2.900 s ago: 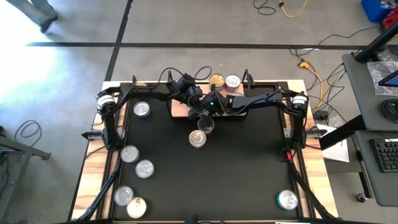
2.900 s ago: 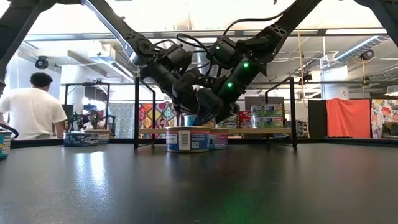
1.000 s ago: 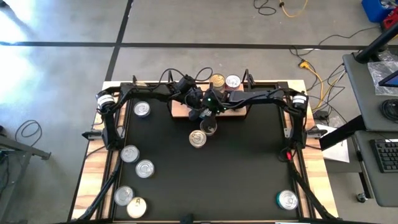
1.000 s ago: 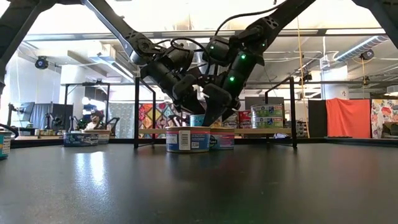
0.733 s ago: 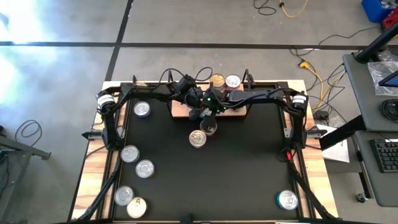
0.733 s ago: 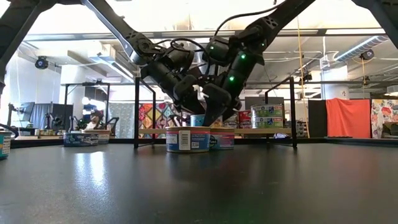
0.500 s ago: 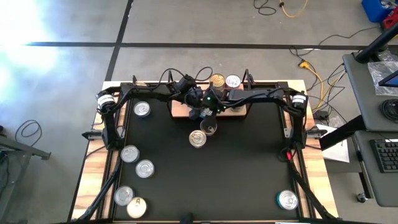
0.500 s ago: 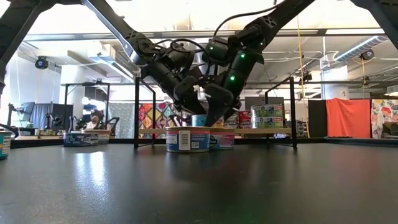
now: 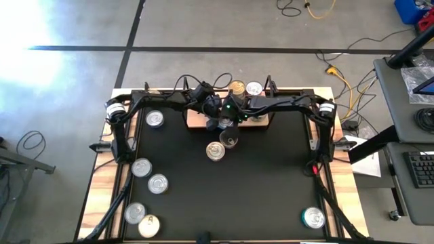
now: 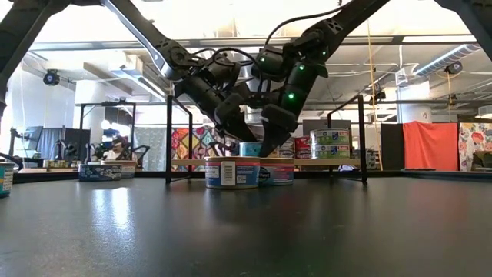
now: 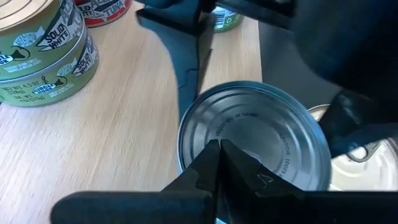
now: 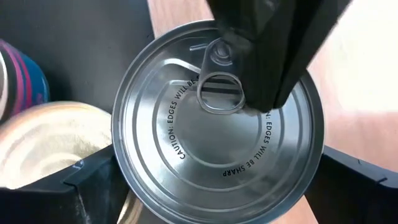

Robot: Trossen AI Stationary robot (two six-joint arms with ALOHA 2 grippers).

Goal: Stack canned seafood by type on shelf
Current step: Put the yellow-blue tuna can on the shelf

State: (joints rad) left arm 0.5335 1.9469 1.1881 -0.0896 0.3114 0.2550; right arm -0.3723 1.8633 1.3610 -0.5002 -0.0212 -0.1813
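At the far edge of the black worktop (image 9: 271, 176), both arms crowd over the middle of the small wooden shelf's near edge, where one silver-lidded tin (image 12: 217, 127) is being set down at the board's edge. The right gripper (image 9: 227, 125) straddles that tin with its fingers (image 12: 87, 186) spread as wide as they go on either side of the lid; whether they press its wall cannot be told. The left gripper (image 9: 215, 116) has its fingers (image 11: 214, 165) pinched fully together, tips resting on the same lid as if steadying it, holding nothing. On the shelf's right stand the green-labelled stack (image 11: 40, 46) and a red-labelled tin (image 11: 102, 9). Two more tins (image 9: 222, 147) wait on the worktop just in front, others (image 9: 148, 176) lie at the near left. The placement looks nearly finished; next, both grippers would need to lift clear without dragging the tin.
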